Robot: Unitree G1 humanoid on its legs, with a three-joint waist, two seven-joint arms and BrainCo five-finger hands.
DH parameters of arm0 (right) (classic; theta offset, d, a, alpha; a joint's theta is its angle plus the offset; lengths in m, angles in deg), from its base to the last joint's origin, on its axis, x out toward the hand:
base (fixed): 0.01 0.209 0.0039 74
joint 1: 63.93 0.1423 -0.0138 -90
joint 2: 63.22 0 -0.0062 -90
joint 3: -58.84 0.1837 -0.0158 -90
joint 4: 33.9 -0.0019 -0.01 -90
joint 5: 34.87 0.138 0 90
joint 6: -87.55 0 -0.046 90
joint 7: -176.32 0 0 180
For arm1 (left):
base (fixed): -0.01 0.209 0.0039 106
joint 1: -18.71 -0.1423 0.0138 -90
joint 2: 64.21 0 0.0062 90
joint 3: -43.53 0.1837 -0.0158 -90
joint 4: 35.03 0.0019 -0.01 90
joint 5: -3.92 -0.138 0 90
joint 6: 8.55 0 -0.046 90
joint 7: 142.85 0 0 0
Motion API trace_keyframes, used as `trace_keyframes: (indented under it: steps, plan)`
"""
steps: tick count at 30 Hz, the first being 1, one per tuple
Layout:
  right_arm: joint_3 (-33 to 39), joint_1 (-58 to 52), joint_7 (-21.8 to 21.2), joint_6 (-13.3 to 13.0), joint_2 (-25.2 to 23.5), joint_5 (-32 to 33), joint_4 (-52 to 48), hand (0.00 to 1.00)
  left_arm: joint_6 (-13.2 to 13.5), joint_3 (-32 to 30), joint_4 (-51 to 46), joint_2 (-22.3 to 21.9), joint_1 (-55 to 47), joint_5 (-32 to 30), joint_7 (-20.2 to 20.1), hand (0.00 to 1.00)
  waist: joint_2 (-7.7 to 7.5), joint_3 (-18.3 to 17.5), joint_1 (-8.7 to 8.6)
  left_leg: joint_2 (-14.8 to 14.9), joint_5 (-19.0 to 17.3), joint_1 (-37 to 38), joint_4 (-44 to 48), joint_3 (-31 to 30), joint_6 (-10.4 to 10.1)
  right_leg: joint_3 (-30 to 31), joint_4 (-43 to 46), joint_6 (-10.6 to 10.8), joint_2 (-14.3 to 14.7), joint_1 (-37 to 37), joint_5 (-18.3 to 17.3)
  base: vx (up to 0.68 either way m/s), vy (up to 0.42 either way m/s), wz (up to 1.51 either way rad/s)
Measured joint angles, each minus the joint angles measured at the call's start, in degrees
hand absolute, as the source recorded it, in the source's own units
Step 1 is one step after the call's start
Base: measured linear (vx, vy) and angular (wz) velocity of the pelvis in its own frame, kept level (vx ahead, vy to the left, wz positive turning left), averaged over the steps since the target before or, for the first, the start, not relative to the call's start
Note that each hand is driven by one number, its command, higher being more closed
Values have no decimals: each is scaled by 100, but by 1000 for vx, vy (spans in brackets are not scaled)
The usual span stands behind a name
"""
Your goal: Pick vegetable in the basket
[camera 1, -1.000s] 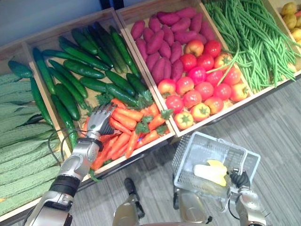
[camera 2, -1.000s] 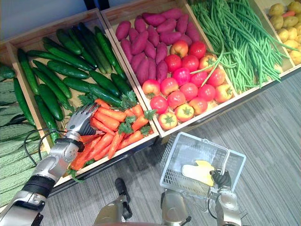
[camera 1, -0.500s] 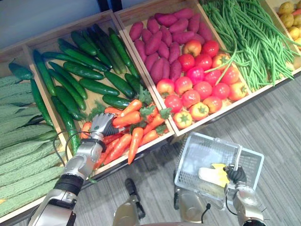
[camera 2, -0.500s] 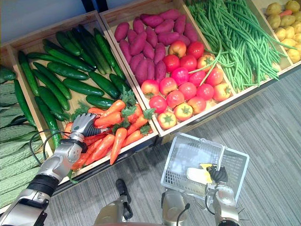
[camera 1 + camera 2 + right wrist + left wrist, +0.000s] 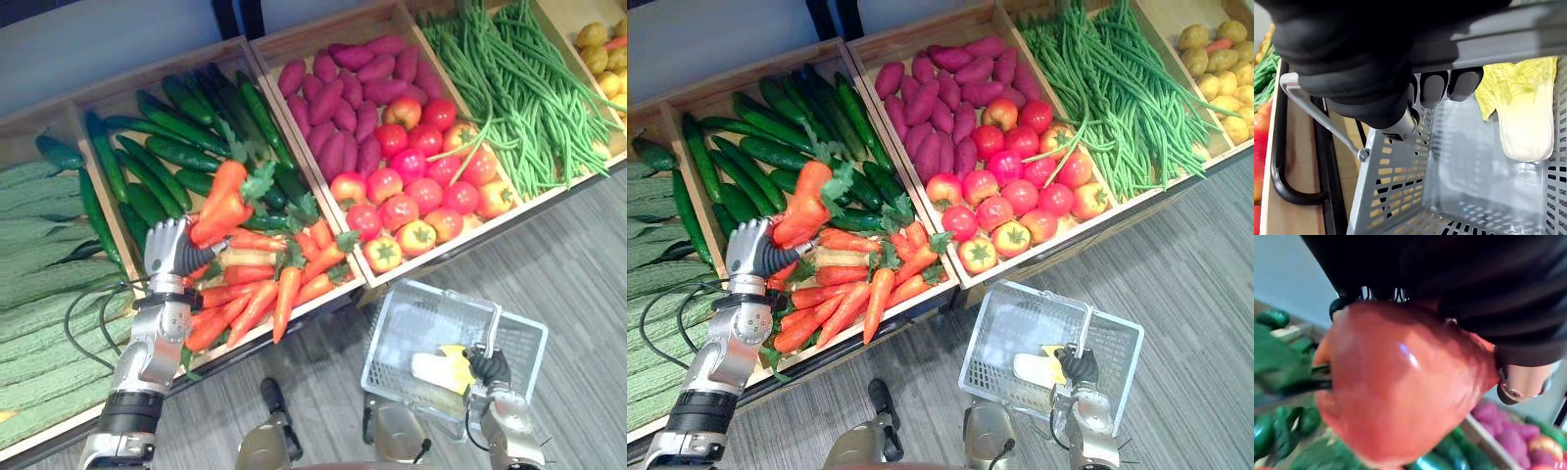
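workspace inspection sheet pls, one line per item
surface: wooden crates in a row, all stocked.
job's things: carrot held above the carrot pile; basket beside the crates, a cabbage inside.
clutter: cucumbers, sweet potatoes, tomatoes, green beans.
hands: left hand shut on the carrot; right hand curled round the basket handle.
cables: nothing seen.
surroundings: grey striped floor.

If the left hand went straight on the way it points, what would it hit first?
Likely the cucumbers just beyond it. But the left hand, holding a carrot, may be high enough to pass over them.
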Motion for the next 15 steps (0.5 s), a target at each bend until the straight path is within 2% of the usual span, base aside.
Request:
trace_keyframes:
  steps: [6,10,15]
  plan:
    - [153,-126,36,67,-96,5,-56,100,219,142,-647,-678,-481,582,14,100,55,-136,-1,2,-6,110,-18,1,-6,67,-5,19,13,107,-14,17,2,0]
    - [193,-329,80,139,-143,8,-293,100,452,646,-925,-1023,-856,1209,-41,100,197,-330,1,13,-13,211,-23,4,-13,115,2,38,23,196,-29,0,0,0]
    - [189,-607,103,212,-234,13,-902,100,593,1155,-1089,-1291,-1268,1446,-202,100,250,-455,4,72,-77,433,-22,231,-89,357,17,115,99,277,-84,-22,-1,-23]
